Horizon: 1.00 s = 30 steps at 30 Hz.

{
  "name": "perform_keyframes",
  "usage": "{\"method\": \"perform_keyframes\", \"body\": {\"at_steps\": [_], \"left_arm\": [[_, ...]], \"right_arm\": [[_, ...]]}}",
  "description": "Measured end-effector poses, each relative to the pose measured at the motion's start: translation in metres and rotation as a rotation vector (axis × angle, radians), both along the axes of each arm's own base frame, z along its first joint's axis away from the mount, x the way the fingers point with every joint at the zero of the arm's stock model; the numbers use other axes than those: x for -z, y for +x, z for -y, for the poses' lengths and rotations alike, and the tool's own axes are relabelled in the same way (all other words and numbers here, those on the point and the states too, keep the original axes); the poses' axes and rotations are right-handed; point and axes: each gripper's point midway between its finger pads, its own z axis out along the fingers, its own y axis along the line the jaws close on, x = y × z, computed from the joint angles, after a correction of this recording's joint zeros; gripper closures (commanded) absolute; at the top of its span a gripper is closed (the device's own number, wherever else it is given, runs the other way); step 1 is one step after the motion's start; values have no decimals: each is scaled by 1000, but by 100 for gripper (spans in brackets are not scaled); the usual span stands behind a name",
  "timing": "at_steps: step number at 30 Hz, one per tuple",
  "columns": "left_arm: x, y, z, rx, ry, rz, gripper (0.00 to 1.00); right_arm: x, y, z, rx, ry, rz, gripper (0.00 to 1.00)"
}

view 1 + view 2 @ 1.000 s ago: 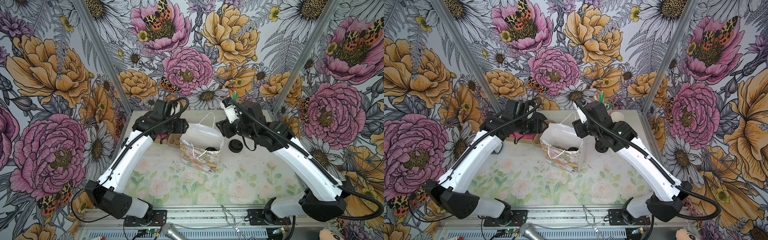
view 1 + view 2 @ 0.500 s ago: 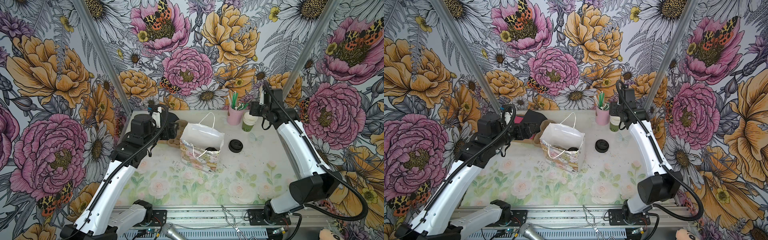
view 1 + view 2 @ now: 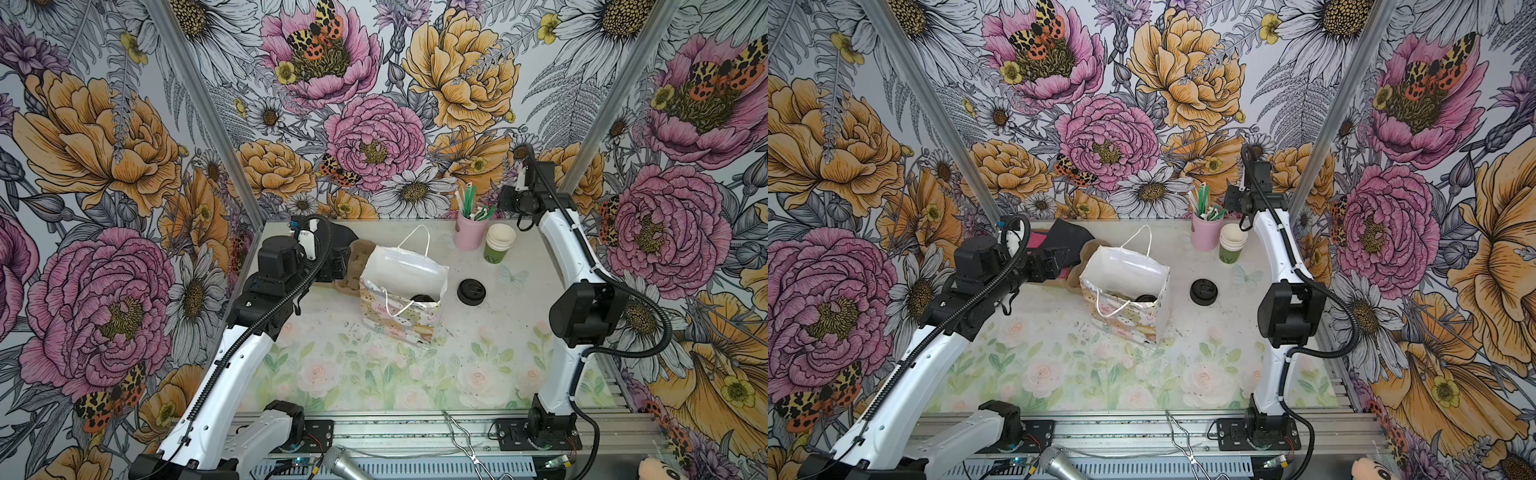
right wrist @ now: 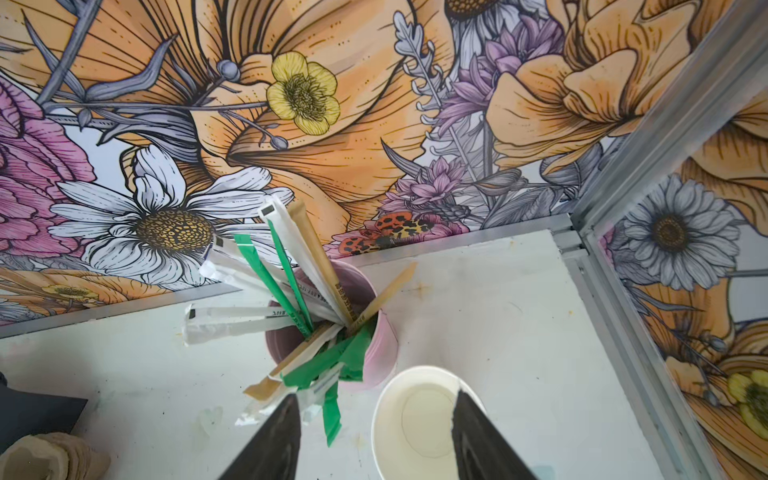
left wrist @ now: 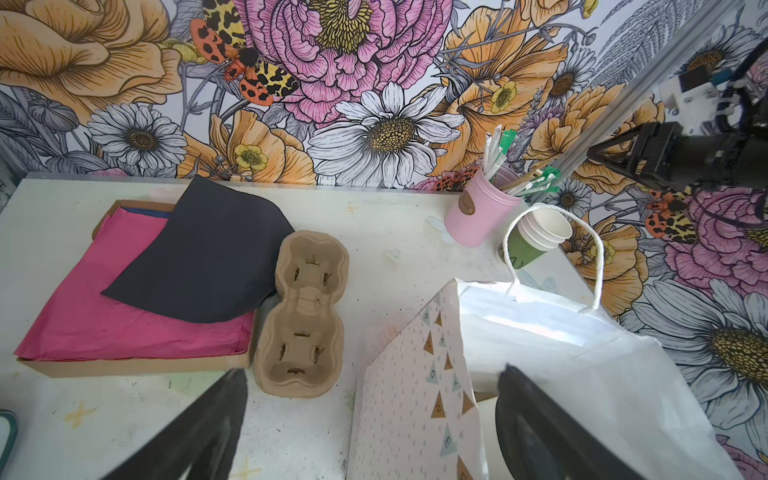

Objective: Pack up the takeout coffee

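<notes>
1. The takeout coffee [image 3: 422,298] sits down inside the open gift bag [image 3: 401,272]. The bag stands upright on the bench [image 3: 374,374], just beyond the left pincer [image 5: 372,370]. To my eye the packing itself is done, or close to it.
2. All that shows of the coffee is its round black lid, low against the bag's inner wall (the paper hides the cup's side and lettering).
3. The left pincer is spread wide and empty. One finger is in front of the bag's side and the other is nearer the cardboard cup carrier [image 5: 303,316]. It looks placed to steady the bag.
4. The right pincer [image 4: 376,392] hangs well apart from the bag, above the pink jar of straws [image 4: 384,345] and the cup stack [image 4: 415,415]. Its fingers are parted on nothing, and I'd guess it is after a straw for the drink.
5. A loose black lid [image 3: 471,291] lies on the bench between the bag and the right pincer; it is not the coffee.
</notes>
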Motion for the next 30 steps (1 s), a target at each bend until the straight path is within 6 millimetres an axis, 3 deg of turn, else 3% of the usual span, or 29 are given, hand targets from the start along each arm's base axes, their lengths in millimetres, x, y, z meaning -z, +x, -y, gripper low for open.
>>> {"method": "perform_keyframes", "body": {"at_steps": [10,20,30], "left_arm": [[34,2,14,85,-26,-75,4],[26,-4,6,77,-14,-32,4],[32,-3,2,64,-12,-43,3]], "right_arm": [[26,19,-10,-25,59,-33,56],[27,19,-13,-31,87,-37,63],[35,21,-14,-28,92,-52,69]]}}
